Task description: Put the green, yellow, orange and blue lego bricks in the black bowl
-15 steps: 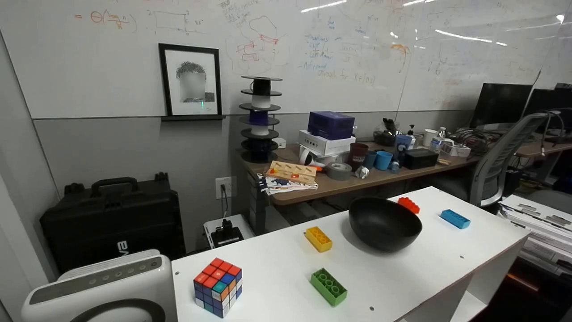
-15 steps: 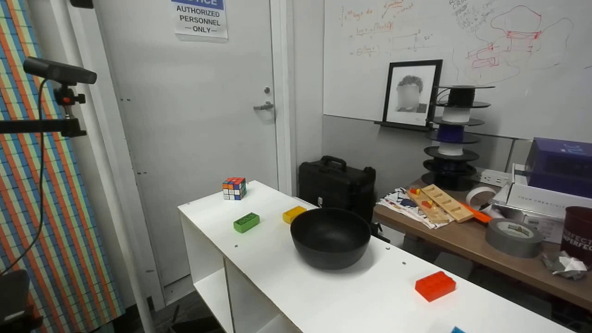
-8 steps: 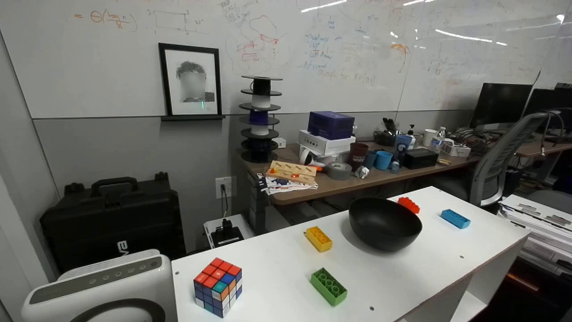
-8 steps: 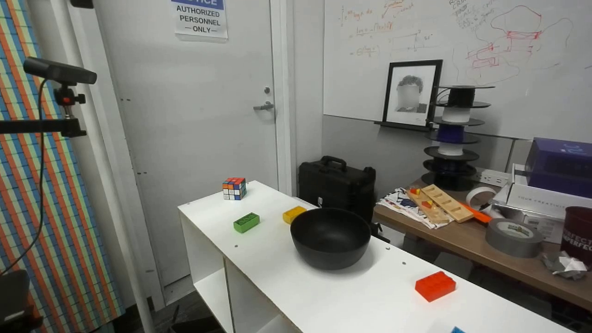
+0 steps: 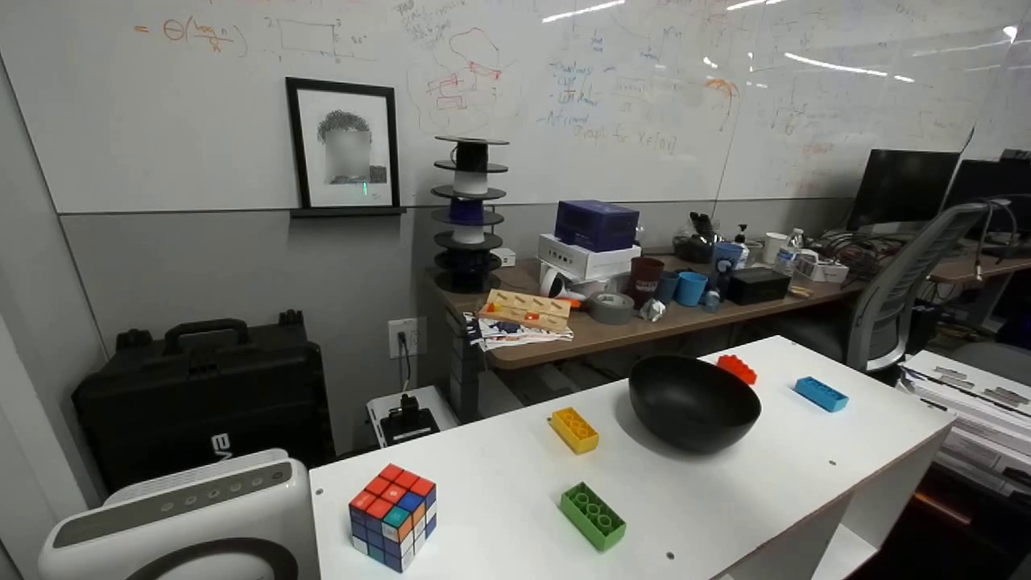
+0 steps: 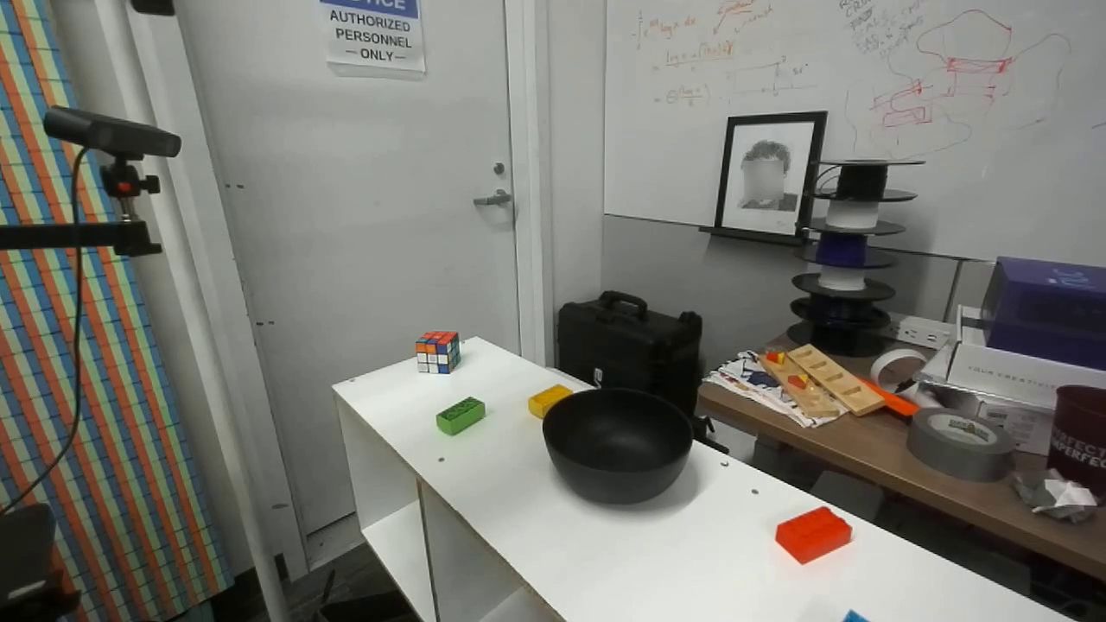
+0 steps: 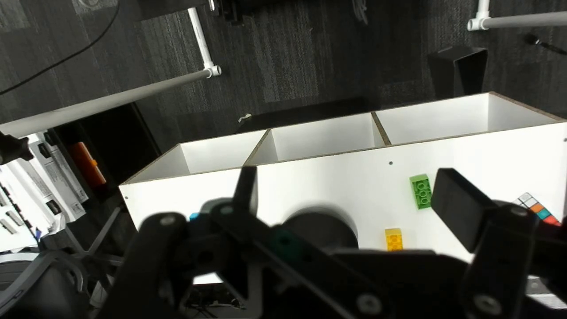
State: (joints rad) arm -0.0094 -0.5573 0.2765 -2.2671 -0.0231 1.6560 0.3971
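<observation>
The black bowl (image 5: 694, 403) stands upright on the white shelf top; its inside looks empty in an exterior view (image 6: 618, 445). The yellow brick (image 5: 574, 431) lies beside the bowl, and the green brick (image 5: 593, 517) lies nearer the puzzle cube. The orange-red brick (image 5: 736, 369) is partly hidden behind the bowl; it shows whole in an exterior view (image 6: 813, 535). The light blue brick (image 5: 821, 395) lies toward the far end. My gripper (image 7: 350, 195) is open and empty, high above the shelf. It partly covers the bowl (image 7: 321, 230) and hides the orange-red brick in the wrist view.
A multicoloured puzzle cube (image 5: 393, 515) sits near one end of the white shelf top (image 5: 483, 491). A cluttered brown desk (image 5: 515, 354) stands behind it. A white appliance (image 5: 185, 515) and a black hard case (image 5: 201, 395) stand beyond the cube's end.
</observation>
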